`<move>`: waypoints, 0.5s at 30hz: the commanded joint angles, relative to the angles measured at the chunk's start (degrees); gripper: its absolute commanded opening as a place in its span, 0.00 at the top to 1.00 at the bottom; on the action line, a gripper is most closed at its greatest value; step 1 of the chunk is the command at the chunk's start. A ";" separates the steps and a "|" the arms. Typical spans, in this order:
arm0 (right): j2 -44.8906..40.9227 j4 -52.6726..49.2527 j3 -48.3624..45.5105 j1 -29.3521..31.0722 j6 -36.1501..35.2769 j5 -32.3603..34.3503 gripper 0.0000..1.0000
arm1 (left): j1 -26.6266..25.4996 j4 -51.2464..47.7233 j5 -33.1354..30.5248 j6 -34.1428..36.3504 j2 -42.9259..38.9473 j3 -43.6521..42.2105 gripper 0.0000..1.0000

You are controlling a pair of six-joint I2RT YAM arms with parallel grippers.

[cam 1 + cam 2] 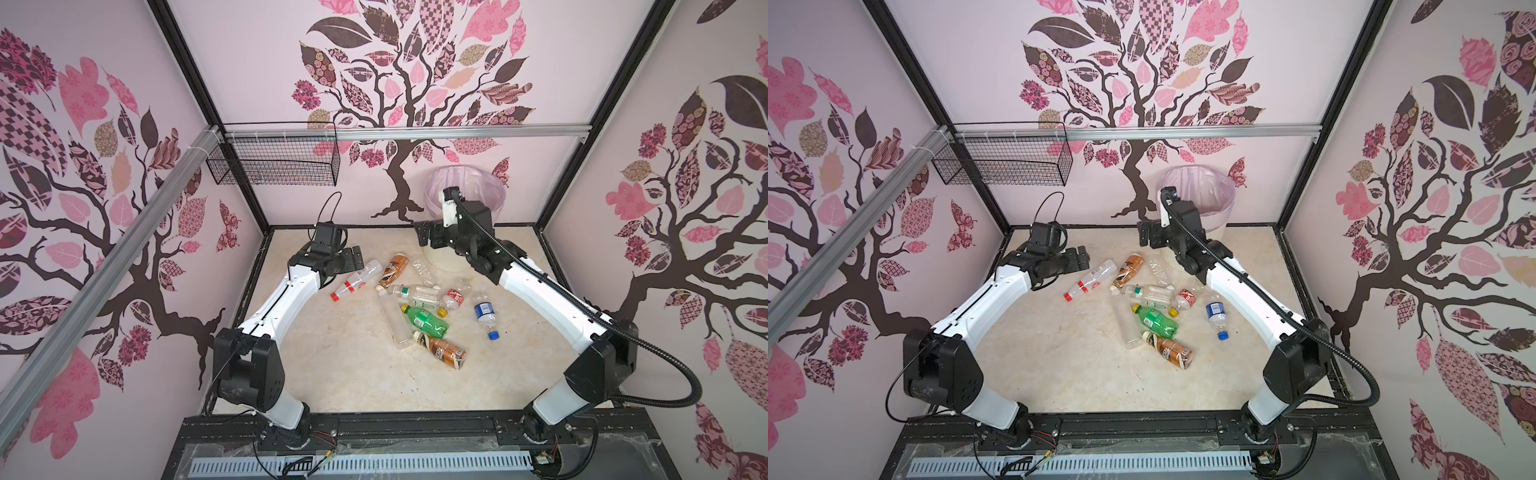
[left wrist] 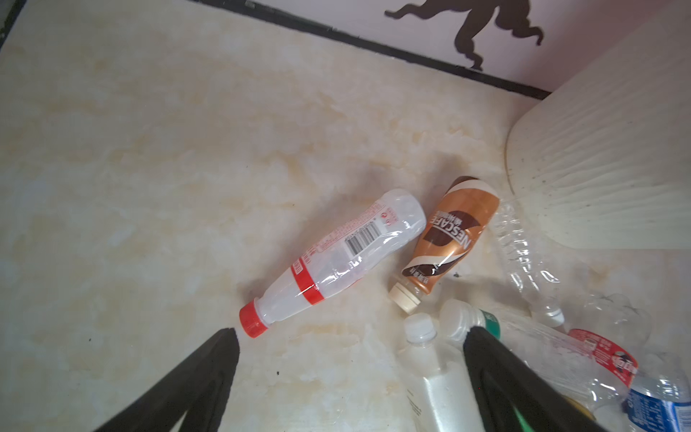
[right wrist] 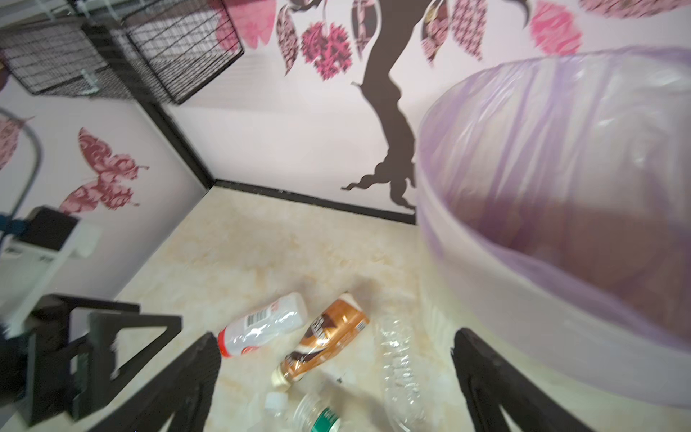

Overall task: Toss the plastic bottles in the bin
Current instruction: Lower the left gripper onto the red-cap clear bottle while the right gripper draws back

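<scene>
Several plastic bottles lie loose on the marble floor in both top views: a clear red-capped one (image 1: 356,283), a brown one (image 1: 394,270), a green one (image 1: 426,320), a blue-labelled one (image 1: 485,313) and a second brown one (image 1: 442,351). The cream ribbed bin (image 1: 482,187) with its pink bag stands at the back. My left gripper (image 1: 358,257) hangs open and empty just left of the red-capped bottle (image 2: 336,262). My right gripper (image 1: 422,232) is raised beside the bin's left side (image 3: 523,299), open and empty, above the brown bottle (image 3: 329,336).
A black wire basket (image 1: 274,160) hangs on the back wall at the left. Patterned walls close in three sides. A black rail (image 1: 415,428) runs along the front, where both arms are mounted. A crushed clear bottle (image 3: 400,359) lies against the bin's foot.
</scene>
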 commanded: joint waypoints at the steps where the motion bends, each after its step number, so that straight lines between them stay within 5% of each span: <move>1: -2.41 5.45 -4.58 2.33 0.56 -1.47 0.00 | -0.03 -1.66 -1.30 0.53 1.70 -0.87 0.02; 15: -5.49 7.14 -16.27 2.93 1.96 -6.12 0.01 | 3.33 -3.49 -0.95 2.98 13.08 2.14 0.04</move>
